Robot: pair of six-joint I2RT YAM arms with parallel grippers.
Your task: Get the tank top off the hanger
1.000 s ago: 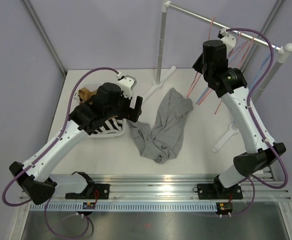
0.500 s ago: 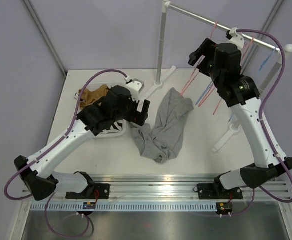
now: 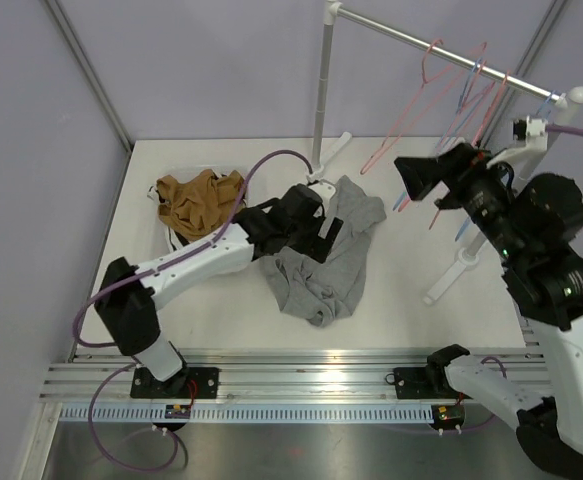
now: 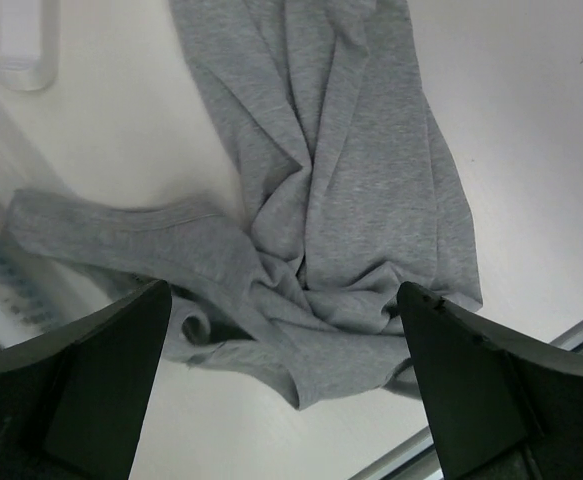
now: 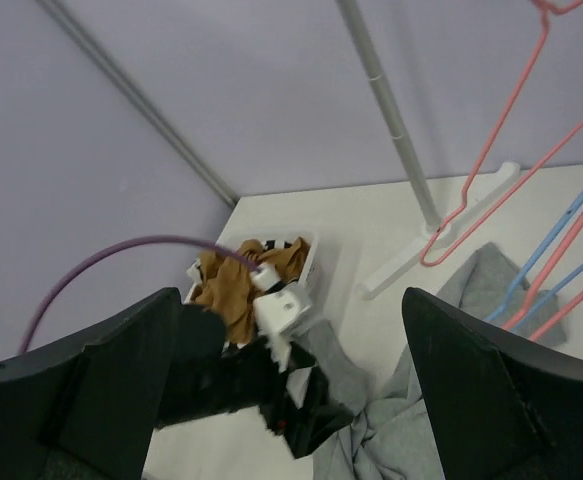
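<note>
The grey tank top (image 3: 329,262) lies crumpled on the white table, off any hanger. My left gripper (image 3: 328,231) hovers well above its upper part, open. In the left wrist view the tank top (image 4: 351,190) fills the middle, and the two dark fingers (image 4: 96,385) stand wide on either side of its lower fold with nothing held. A bare pink hanger (image 3: 403,130) hangs on the rail. My right gripper (image 3: 421,180) is raised beside the hangers, open and empty. The right wrist view looks down on the pink hanger (image 5: 506,110) and the tank top (image 5: 476,280).
A white basket (image 3: 167,240) at the left holds brown cloth (image 3: 199,200). The clothes rail (image 3: 411,38) carries several more pink and blue hangers (image 3: 476,100). Its post (image 3: 323,100) and foot (image 3: 449,275) stand on the table beside the tank top.
My right gripper has opened and drawn back from the rail, up and to the right. My left arm has swung right from over the basket to above the tank top.
</note>
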